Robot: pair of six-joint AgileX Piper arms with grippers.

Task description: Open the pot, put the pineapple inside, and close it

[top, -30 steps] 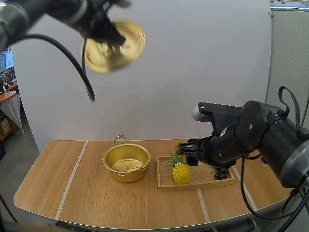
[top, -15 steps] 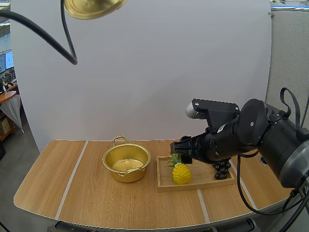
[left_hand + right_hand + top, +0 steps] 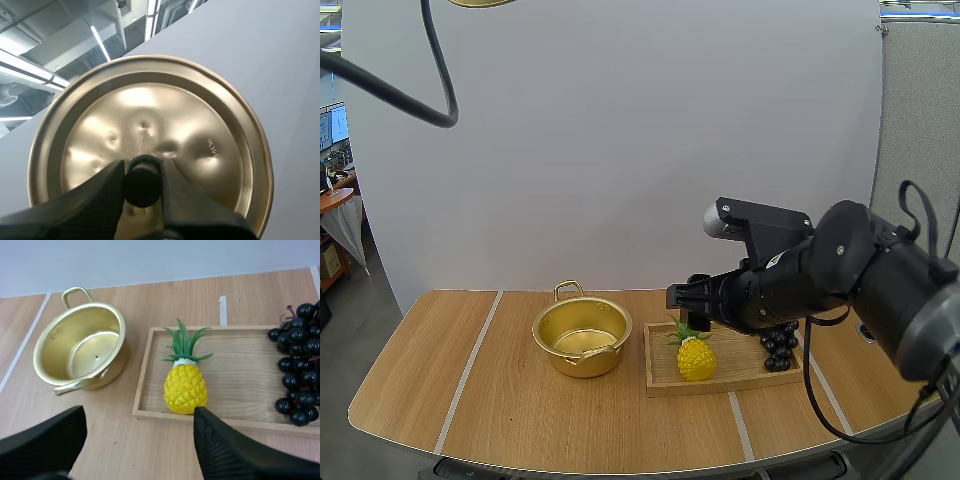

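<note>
left pincer: clamped on the lid knob
right pincer: wide apart, over the pineapple
pineapple: on the tray, beside the open pot

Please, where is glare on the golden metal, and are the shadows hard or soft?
Left wrist view: the lid, pinched at its knob by the left gripper, carries soft bright reflections. Right wrist view: the pot gleams evenly inside, without harsh glare; the pineapple throws only a faint shadow on the wooden tray. High view: shadows on the table are soft.
</note>
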